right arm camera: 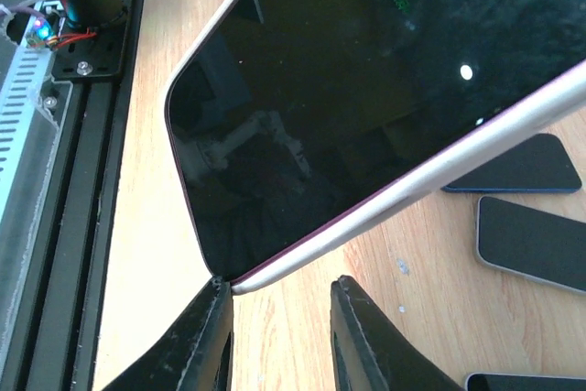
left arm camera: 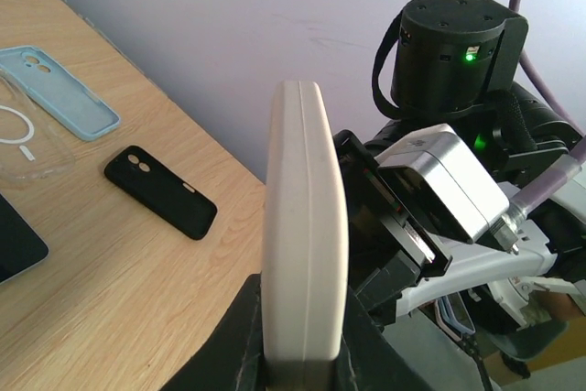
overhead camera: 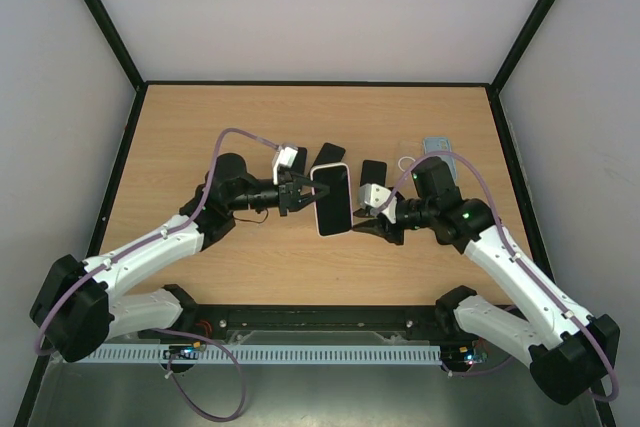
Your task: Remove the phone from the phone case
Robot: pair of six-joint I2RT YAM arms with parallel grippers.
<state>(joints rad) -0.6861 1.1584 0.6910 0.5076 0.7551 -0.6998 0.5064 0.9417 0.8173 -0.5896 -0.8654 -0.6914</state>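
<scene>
A phone with a dark screen [right arm camera: 366,89] sits in a white case [overhead camera: 332,199] and is held above the table, tilted. My left gripper [overhead camera: 306,193] is shut on the case's left edge; in the left wrist view the case [left arm camera: 305,226] stands edge-on between the black fingers [left arm camera: 236,336]. My right gripper [overhead camera: 363,218] is open at the phone's lower right corner. In the right wrist view the case's white rim [right arm camera: 458,148] runs diagonally, and its corner touches the tip of the left finger [right arm camera: 216,318]. The right gripper [right arm camera: 279,309] holds nothing.
On the wooden table [overhead camera: 200,137] behind lie a black case [left arm camera: 160,190], a light blue case [left arm camera: 59,89], a clear case with a ring [left arm camera: 23,135] and dark phones [overhead camera: 328,155] [overhead camera: 373,171]. More dark phones [right arm camera: 531,243] lie under the held one. Black frame posts border the table.
</scene>
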